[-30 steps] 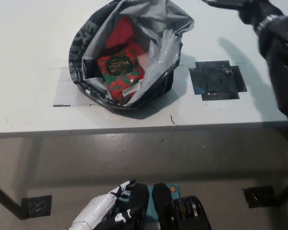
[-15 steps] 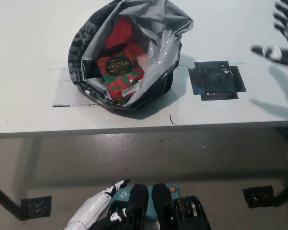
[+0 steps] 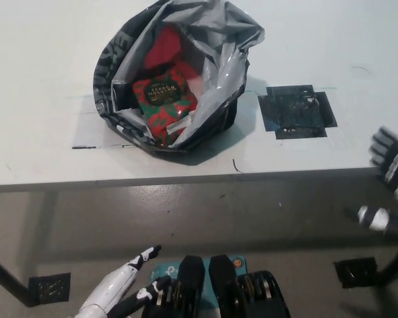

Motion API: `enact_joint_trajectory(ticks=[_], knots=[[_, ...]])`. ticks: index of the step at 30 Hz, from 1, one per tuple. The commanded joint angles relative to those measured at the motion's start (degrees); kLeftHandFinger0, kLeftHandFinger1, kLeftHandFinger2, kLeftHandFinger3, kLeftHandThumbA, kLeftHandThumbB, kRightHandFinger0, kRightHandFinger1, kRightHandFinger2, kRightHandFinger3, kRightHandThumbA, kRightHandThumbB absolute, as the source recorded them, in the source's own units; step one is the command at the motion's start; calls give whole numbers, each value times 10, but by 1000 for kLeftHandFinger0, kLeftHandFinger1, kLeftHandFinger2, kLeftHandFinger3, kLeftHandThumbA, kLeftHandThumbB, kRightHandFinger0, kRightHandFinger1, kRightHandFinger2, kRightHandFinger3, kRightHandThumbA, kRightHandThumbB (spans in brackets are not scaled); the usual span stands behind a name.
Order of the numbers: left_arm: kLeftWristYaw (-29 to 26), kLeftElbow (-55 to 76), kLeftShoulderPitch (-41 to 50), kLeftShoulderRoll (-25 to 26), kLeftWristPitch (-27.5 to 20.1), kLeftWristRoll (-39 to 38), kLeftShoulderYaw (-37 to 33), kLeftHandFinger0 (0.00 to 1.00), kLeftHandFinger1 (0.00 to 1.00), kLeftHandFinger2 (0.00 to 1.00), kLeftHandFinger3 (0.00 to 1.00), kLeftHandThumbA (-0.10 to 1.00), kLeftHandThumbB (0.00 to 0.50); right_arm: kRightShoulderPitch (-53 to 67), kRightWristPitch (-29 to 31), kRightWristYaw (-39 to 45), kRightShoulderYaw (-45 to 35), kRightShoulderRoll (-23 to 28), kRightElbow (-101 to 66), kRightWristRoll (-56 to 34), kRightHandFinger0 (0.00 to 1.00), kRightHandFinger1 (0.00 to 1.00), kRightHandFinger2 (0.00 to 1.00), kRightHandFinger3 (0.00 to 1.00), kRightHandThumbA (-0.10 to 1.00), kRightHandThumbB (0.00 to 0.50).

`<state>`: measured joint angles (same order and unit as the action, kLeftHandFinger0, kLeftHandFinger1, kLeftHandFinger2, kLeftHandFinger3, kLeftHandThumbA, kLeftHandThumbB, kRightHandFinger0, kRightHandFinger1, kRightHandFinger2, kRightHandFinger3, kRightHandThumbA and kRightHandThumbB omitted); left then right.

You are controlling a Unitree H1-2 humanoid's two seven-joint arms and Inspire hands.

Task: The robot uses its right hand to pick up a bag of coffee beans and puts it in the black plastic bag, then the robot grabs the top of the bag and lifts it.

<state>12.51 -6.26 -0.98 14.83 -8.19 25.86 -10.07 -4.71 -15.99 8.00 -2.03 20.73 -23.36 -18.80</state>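
Red and green coffee bean bag point(image 3: 164, 101) inside open black plastic bag point(image 3: 179, 73) on white table point(image 3: 40, 79), black right hand point(image 3: 390, 189) empty, spread at table's edge, white left hand point(image 3: 129, 288) low, grip unclear.

The black plastic bag point(image 3: 176, 79) stands open-mouthed on the desk point(image 3: 40, 66), with the bag of coffee beans point(image 3: 164, 99) lying inside it; its crumpled grey rim rises highest at the far right side, so entry from above is open. Bare desk lies all around, with only flat black tape point(image 3: 297, 111) to the bag's right. The right hand point(image 3: 393, 192) hangs off the desk's near right edge, fingers spread.
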Motion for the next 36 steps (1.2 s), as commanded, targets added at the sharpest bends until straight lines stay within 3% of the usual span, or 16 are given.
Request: enact_joint_trajectory(ticks=[1, 4, 5, 6, 7, 10, 11, 21, 27, 36], knots=[[-29, 18, -9, 18, -50, -89, 56, 1000, 1000, 1000, 1000, 1000, 262, 123, 176, 30, 68, -54, -153, 104, 1000, 1000, 1000, 1000, 1000, 398], [-24, 15, -13, 19, -55, -86, 60, 1000, 1000, 1000, 1000, 1000, 260, 125, 234, 21, 77, -76, -54, 127, 1000, 1000, 1000, 1000, 1000, 350], [-21, 15, -14, 18, -51, -89, 61, 1000, 1000, 1000, 1000, 1000, 253, 118, 251, 17, 78, -80, -21, 136, 1000, 1000, 1000, 1000, 1000, 305], [-18, 16, -14, 17, -47, -92, 63, 1000, 1000, 1000, 1000, 1000, 253, 111, 271, 11, 79, -87, 17, 147, 1000, 1000, 1000, 1000, 1000, 302], [-18, 17, -14, 16, -45, -94, 66, 1000, 1000, 1000, 1000, 988, 244, 105, 279, -8, 82, -95, 51, 175, 1000, 1000, 1000, 1000, 1000, 338], [-21, 16, -14, 11, -50, -95, 67, 1000, 1000, 1000, 1000, 981, 237, 94, 300, -23, 86, -107, 113, 195, 1000, 1000, 1000, 1000, 1000, 332], [-20, 16, -14, 9, -51, -96, 67, 1000, 1000, 1000, 1000, 980, 237, 90, 300, -18, 88, -112, 139, 182, 1000, 1000, 1000, 1000, 1000, 362], [-22, 35, 17, 2, -51, -91, 61, 1000, 1000, 1000, 1000, 988, 232, 97, 318, -13, 99, -108, 212, 204, 1000, 1000, 1000, 1000, 1000, 284], [-29, 47, 50, 2, -58, -82, 58, 1000, 1000, 1000, 1000, 987, 236, 110, 341, -12, 110, -108, 234, 224, 1000, 1000, 1000, 1000, 1000, 292], [-32, 44, 57, 1, -64, -81, 55, 1000, 1000, 1000, 1000, 914, 202, 107, 344, -6, 117, -104, 245, 246, 1000, 1000, 1000, 1000, 1000, 331]])
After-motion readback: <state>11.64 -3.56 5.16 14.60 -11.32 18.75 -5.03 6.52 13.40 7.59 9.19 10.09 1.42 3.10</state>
